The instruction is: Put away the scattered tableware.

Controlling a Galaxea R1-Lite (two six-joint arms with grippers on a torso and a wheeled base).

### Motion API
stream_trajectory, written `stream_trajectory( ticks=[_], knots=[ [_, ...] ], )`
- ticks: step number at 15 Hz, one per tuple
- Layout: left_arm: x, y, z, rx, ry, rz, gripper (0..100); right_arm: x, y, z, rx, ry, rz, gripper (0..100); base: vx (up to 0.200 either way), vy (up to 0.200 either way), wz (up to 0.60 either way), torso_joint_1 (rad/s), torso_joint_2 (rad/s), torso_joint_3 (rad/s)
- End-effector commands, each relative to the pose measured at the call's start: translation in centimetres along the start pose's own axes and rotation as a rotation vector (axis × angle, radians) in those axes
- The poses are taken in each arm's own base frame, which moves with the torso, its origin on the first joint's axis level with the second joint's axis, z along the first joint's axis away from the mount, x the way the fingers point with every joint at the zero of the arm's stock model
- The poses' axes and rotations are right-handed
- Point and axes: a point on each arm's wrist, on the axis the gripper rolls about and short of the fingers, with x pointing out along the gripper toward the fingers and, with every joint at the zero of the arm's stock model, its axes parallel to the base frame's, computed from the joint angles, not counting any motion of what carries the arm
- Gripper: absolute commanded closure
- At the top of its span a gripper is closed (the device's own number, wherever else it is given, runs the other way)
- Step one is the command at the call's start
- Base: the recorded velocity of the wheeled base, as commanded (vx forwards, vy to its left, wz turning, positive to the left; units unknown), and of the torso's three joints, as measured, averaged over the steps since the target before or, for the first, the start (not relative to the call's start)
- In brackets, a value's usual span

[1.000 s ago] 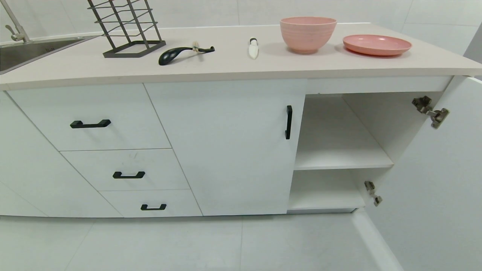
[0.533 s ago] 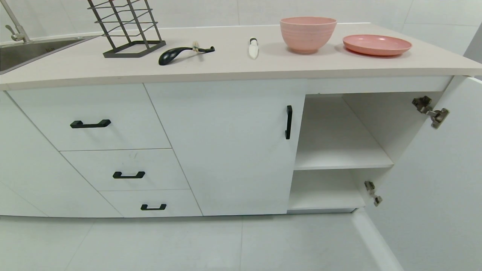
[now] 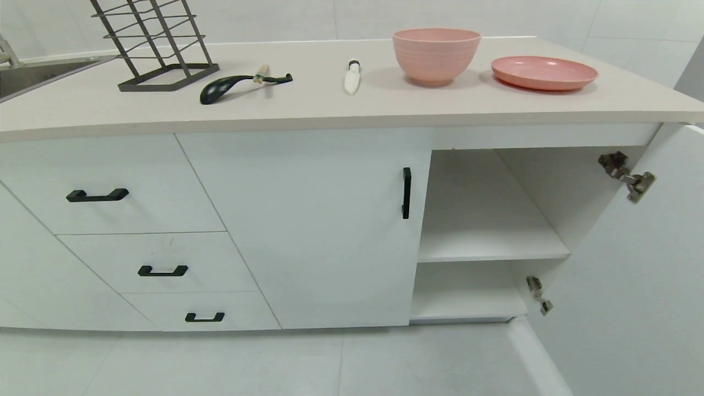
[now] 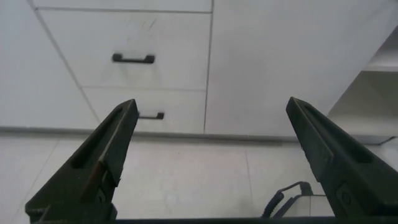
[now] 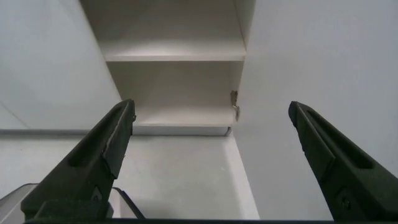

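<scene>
Right gripper [image 5: 211, 104] wide before cabinet shelves [image 5: 174, 56]

Head camera overlooks counter [image 3: 330, 113]; low wrist cameras face its cabinets [image 3: 308, 220].

One pink bowl [image 3: 436, 55], one pink plate [image 3: 543, 72], one black spoon [image 3: 220, 88], one small white utensil [image 3: 352, 78], one wire rack [image 3: 165, 69], three drawers [image 3: 110, 181], two shelves [image 3: 489, 245], two doors [image 3: 308, 220].

Bright, even light; soft shadows
</scene>
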Motion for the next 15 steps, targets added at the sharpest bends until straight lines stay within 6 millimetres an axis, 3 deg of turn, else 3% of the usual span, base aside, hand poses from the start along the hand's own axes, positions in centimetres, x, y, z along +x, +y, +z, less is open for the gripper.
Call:
stream_trajectory(
  ticks=[1, 6, 15],
  knots=[
    [0.03, 0.0, 0.01, 0.0, 0.003, 0.0, 0, 0.0, 0.0, 0.0, -0.001, 0.0, 0.001, 0, 0.0, 0.0, 0.0, 0.0, 0.0, 0.0],
    [0.02, 0.0, 0.05, 0.0, 0.002, 0.001, 0, 0.0, 0.0, 0.0, -0.001, 0.0, 0.001, 0, 0.0, 0.0, 0.0, 0.0, 0.0, 0.0],
    [0.03, 0.0, 0.02, -0.002, 0.001, 0.003, 0, 0.0, 0.0, 0.0, -0.002, 0.0, 0.001, 0, 0.178, 0.0, 0.0, 0.001, 0.0, 0.003]
  ],
)
